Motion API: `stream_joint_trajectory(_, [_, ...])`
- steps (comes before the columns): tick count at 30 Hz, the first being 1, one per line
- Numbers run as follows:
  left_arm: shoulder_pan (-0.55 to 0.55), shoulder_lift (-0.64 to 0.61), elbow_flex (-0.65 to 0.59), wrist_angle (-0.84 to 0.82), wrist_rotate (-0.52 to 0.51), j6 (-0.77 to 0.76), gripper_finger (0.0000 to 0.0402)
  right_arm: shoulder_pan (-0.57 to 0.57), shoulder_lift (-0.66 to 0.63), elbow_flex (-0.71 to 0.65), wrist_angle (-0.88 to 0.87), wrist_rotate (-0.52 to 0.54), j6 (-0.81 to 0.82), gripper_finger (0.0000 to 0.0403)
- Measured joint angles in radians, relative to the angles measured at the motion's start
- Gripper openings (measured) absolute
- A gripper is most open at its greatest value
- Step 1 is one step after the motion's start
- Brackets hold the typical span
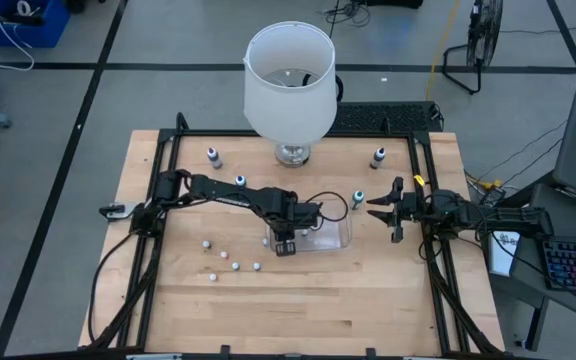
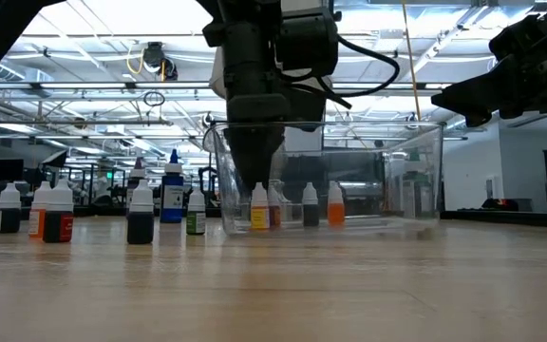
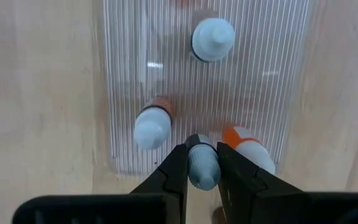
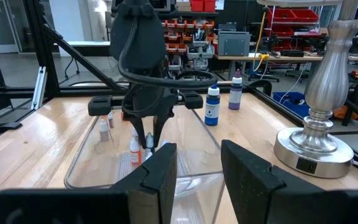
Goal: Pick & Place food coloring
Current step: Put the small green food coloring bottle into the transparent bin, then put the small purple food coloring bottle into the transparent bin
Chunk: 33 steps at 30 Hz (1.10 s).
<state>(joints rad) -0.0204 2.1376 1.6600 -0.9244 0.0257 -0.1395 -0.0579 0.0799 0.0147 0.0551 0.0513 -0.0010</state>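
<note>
food coloring bottle (image 3: pixel 202 167) pinched by left gripper (image 3: pixel 202 177) inside tub (image 1: pixel 340 238), lamp (image 1: pixel 290 85) behind

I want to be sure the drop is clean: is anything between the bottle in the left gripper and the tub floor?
Nothing visible: the left gripper holds the bottle inside the tub, beside three standing bottles.
</note>
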Motion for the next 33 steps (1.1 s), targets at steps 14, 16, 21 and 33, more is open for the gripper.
stream_joint_trajectory(14, [-0.004, 0.002, 0.0, 0.001, -0.002, 0.002, 0.0132, 0.0, 0.0, 0.0, 0.0, 0.0, 0.0, 0.0114])
stream_joint_trajectory(16, [-0.005, 0.002, 0.0, 0.001, -0.002, 0.002, 0.0152, 0.0, 0.0, 0.0, 0.0, 0.0, 0.0, 0.0114])
stream_joint_trajectory(21, [-0.005, 0.005, 0.014, -0.006, -0.002, 0.001, 0.0161, 0.0, 0.0, 0.0, 0.0, 0.0, 0.0, 0.0114])
stream_joint_trajectory(33, [-0.003, 0.01, 0.124, -0.091, 0.007, 0.028, 0.0132, 0.0, 0.0, 0.0, 0.0, 0.0, 0.0, 0.0114])
